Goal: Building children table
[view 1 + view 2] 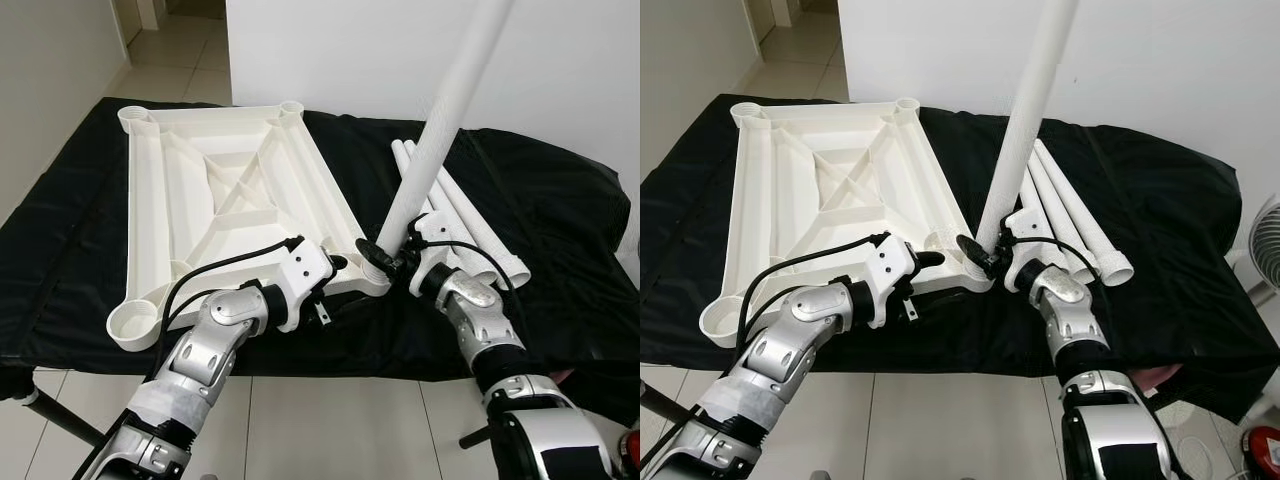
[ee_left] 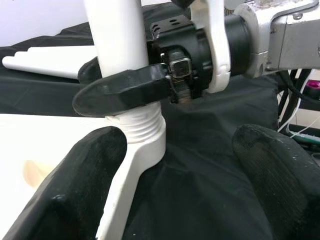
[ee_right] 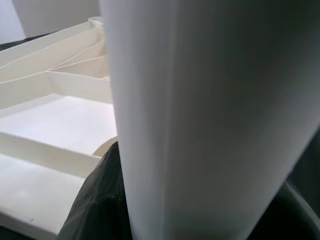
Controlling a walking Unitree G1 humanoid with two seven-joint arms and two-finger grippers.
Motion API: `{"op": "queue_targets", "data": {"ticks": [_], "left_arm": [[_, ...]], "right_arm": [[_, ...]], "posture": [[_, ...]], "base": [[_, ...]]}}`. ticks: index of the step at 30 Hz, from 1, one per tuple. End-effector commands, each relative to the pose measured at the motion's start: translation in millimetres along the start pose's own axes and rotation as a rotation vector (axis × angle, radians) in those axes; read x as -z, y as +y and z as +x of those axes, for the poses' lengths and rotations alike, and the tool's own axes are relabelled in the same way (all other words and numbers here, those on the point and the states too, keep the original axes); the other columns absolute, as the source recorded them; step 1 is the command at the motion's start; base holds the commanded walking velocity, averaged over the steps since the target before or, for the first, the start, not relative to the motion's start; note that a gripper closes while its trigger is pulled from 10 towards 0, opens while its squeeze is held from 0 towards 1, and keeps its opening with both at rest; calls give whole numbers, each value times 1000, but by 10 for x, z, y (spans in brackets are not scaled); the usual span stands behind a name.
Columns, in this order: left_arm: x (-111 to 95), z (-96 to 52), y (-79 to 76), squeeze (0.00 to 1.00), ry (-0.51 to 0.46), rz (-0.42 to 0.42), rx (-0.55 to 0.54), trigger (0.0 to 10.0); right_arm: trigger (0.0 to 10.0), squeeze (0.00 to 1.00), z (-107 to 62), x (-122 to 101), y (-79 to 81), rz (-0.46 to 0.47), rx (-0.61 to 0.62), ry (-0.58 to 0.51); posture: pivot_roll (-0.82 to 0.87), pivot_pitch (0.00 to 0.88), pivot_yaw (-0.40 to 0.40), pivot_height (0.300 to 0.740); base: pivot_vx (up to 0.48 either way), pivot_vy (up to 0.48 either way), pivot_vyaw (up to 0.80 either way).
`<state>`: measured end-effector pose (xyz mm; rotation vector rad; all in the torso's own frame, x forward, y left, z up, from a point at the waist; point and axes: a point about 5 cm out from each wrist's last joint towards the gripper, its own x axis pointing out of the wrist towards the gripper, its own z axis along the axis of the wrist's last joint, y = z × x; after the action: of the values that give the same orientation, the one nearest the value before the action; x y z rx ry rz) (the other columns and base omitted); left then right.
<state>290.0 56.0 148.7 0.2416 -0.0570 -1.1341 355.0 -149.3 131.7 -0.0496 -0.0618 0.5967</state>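
1. The table top (image 1: 225, 190) lies upside down on the black cloth (image 1: 540, 210), ribbed underside up, so that its four corner sockets face upward to receive legs.
2. The right gripper (image 1: 385, 258) is clenched around the lower end of one white leg (image 1: 440, 130). The leg stands steeply tilted, its threaded end seated in the near right corner socket (image 2: 142, 145) of the table top. The grip sits low on the leg, judged to give control of the thread where it enters the socket.
3. The left gripper (image 1: 318, 290) rests at the near edge of the table top, just beside that same corner. Its fingers (image 2: 75, 195) are spread apart and grasp nothing; the left wrist view looks between them at the joint. This position is judged to steady the table top against turning.
4. The spare legs (image 1: 470, 225) lie side by side on the cloth to the right, near the working arm.
5. The other three sockets stand empty; the task is judged to be at an early stage.
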Motion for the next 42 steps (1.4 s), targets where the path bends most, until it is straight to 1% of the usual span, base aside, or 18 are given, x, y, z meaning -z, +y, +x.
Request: {"op": "queue_targets", "data": {"ticks": [1, 3, 6, 9, 12, 14, 15, 17, 19, 20, 25, 26, 28, 29, 33, 37, 38, 42], "left_arm": [[18, -4, -4, 0, 10, 0, -45, 10000], [25, -17, 11, 0, 18, -9, -53, 10000], [27, -24, 20, 0, 21, -12, -55, 10000], [28, -36, 46, 0, 25, -5, -57, 10000], [27, -37, 53, 0, 25, -3, -58, 10000], [22, -42, 64, 0, 23, 0, -63, 10000], [22, -42, 64, 0, 23, 0, -63, 10000], [22, -51, 71, 0, 24, 4, -69, 10000], [23, -52, 71, 0, 24, 5, -70, 10000], [25, -59, 75, 0, 25, 5, -71, 10000], [24, -61, 79, 0, 25, 6, -72, 10000], [22, -59, 82, 0, 25, 6, -73, 10000], [22, -59, 82, 0, 25, 6, -73, 10000], [21, -58, 83, 0, 25, 7, -73, 10000], [17, -57, 102, 0, 23, 16, -80, 10000], [16, -57, 108, 0, 23, 18, -82, 10000], [14, -58, 120, 0, 23, 19, -88, 10000], [-2, -69, 167, 0, 21, 21, -101, 10000]], "right_arm": [[10000, 0, -51, 84, -33, 17, 42, 39], [10000, 0, -50, 96, -7, 2, 131, 44], [10000, 0, -49, 101, 18, 9, 164, 39], [10000, 0, -57, 128, 108, 38, 321, 47], [10000, 0, -62, 130, 126, 42, 357, 46], [10000, 0, -79, 138, 220, 72, 460, 45], [10000, 0, -79, 138, 220, 72, 460, 45], [10000, 0, -99, 136, 344, 92, 556, 42], [10000, 0, -100, 136, 357, 94, 564, 42], [10000, 0, -83, 139, 436, 103, 570, 41], [10000, 0, -71, 124, 481, 105, 558, 27], [10000, 596, -79, 97, 490, 105, 553, 13], [10000, 596, -79, 97, 490, 105, 553, 13], [10000, 1000, -89, 74, 492, 104, 544, -2], [10000, 1000, -188, 15, 469, 66, 543, -20], [10000, 1000, -224, 8, 472, 52, 541, -21], [10000, 0, -262, 2, 484, 49, 532, -28], [10000, 0, -385, -8, 542, 49, 488, -50]], "posture": [[-19, 0, -88, 740], [-24, 0, -80, 740], [-27, 0, -76, 740], [-33, 0, -74, 740], [-33, 0, -74, 740], [-30, 0, -78, 740], [-30, 0, -78, 740], [-30, 0, -78, 740], [-30, 0, -78, 740], [-29, 0, -78, 740], [-30, 0, -77, 740], [-32, 0, -76, 740], [-32, 0, -76, 740], [-34, 0, -77, 740], [-37, 0, -74, 740], [-37, 0, -74, 740], [-38, 0, -73, 740], [-48, 0, -64, 740]], "base": [[0, 0, 0], [0, 0, 0], [0, 0, 0], [0, 0, 0], [0, 0, 0], [0, 0, 0], [0, 0, 0], [0, 0, 0], [0, 0, 0], [0, 0, 0], [0, 0, 0], [0, 0, 0], [0, 0, 0], [0, 0, 0], [0, 0, 0], [0, 0, 0], [0, 0, 0], [0, 0, 0]]}}
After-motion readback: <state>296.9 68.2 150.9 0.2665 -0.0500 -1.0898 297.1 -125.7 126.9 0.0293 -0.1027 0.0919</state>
